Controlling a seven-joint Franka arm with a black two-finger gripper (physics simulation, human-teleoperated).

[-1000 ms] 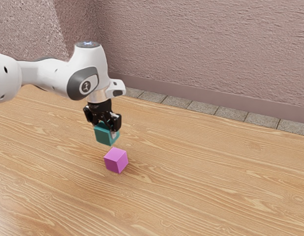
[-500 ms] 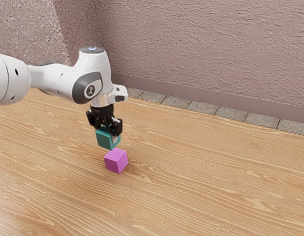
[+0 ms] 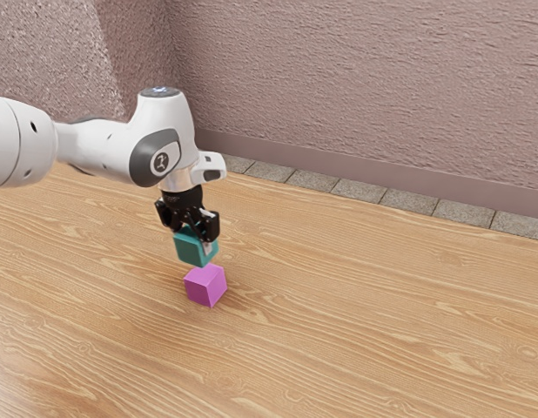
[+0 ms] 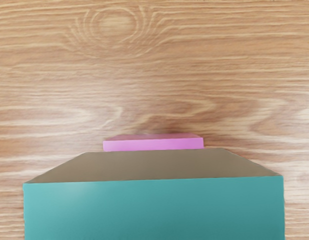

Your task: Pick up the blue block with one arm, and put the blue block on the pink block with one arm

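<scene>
A teal-blue block (image 3: 195,249) hangs in the air with my black gripper (image 3: 192,237) shut on it from two sides. Just below it on the wooden floor sits the pink block (image 3: 205,285), with a small gap between the two. In the wrist view the blue block (image 4: 154,210) lies large and close under my hand, and a strip of the pink block (image 4: 153,143) peeks out beyond its far edge.
The wooden surface (image 3: 365,313) stretches wide around the blocks. A rough pinkish wall (image 3: 382,78) with a grey stone base strip (image 3: 400,198) runs along the back.
My hand has carried the blue block toward the exterior view's right and slightly down, so it now hangs almost directly over the pink block. The pink block has stayed still.
</scene>
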